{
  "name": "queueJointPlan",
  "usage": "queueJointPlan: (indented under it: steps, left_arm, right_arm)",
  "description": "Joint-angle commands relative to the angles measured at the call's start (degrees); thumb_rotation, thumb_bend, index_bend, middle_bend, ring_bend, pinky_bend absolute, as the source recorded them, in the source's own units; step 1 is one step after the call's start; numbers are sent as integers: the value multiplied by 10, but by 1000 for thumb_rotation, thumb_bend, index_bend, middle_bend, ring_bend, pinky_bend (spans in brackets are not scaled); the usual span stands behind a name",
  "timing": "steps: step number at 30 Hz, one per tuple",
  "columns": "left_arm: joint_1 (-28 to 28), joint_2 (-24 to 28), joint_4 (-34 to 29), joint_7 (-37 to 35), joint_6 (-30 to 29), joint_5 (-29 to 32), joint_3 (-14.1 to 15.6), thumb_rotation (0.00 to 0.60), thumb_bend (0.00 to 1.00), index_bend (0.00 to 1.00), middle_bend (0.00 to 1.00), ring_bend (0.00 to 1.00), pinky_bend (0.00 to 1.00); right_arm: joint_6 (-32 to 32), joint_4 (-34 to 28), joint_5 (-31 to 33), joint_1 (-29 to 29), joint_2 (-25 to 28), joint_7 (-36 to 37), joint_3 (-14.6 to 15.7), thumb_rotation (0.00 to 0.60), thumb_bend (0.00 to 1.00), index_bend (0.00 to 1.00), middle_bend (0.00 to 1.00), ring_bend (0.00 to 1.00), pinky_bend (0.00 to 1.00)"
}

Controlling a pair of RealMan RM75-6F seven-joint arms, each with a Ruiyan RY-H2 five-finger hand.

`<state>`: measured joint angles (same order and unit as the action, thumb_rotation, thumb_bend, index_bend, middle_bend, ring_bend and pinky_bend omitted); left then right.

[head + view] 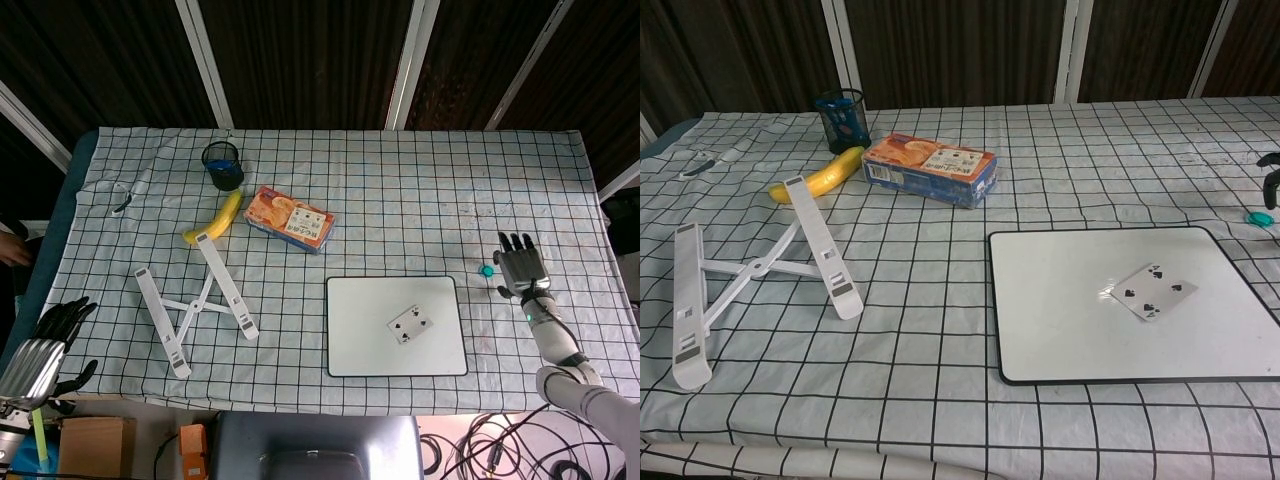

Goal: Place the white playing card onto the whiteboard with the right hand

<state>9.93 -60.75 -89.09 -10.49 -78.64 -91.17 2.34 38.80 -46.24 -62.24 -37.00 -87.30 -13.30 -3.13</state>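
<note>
The white playing card (408,325) (1153,292) lies face up on the whiteboard (360,340) (1060,300), right of the board's middle, with nothing touching it. My right hand (521,268) is off the board, to its right, with fingers spread and nothing in it; in the chest view only its fingertips (1270,164) show at the right edge. My left hand (40,345) hangs past the table's left front corner, fingers apart and empty.
A small teal cap (487,270) (1262,218) lies just left of my right hand. On the left half are a white folding stand (195,300), a banana (216,220), an orange snack box (290,219) and a dark blue pen cup (222,165).
</note>
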Motion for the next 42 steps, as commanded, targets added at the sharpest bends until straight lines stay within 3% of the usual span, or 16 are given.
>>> queueJointPlan:
  steps: [1, 12, 18, 28, 32, 38, 42]
  left_arm:
    - [0, 0, 0, 0, 0, 1, 0, 600, 363, 0, 0, 0, 0]
    - [-1, 1, 1, -1, 1, 9, -2, 600, 363, 0, 0, 0, 0]
    - [-1, 1, 0, -2, 1, 8, -2, 600, 364, 0, 0, 0, 0]
    - [-2, 2, -1, -3, -1, 7, -2, 600, 363, 0, 0, 0, 0]
    - [-2, 2, -1, -4, -2, 6, -2, 600, 363, 0, 0, 0, 0]
    - [-1, 2, -1, -3, -1, 5, -2, 600, 362, 0, 0, 0, 0]
    - [0, 2, -2, -1, 0, 3, -1, 600, 364, 0, 0, 0, 0]
  right_arm:
    - [-15, 38, -23, -7, -26, 29, -3, 600, 219, 383, 0, 0, 0]
    - [-29, 67, -57, -18, -42, 76, -15, 600, 218, 441, 0, 0, 0]
    - [-32, 79, -64, -17, -46, 77, -17, 600, 219, 544, 0, 0, 0]
    - [-28, 71, -65, -9, -37, 73, -25, 600, 220, 587, 0, 0, 0]
    - [13, 24, -81, 0, -8, 80, -29, 600, 219, 586, 0, 0, 0]
    - [103, -147, -132, 19, 73, 85, -27, 600, 219, 580, 0, 0, 0]
    - [122, -253, -161, 22, 107, 66, -14, 600, 219, 573, 0, 0, 0]
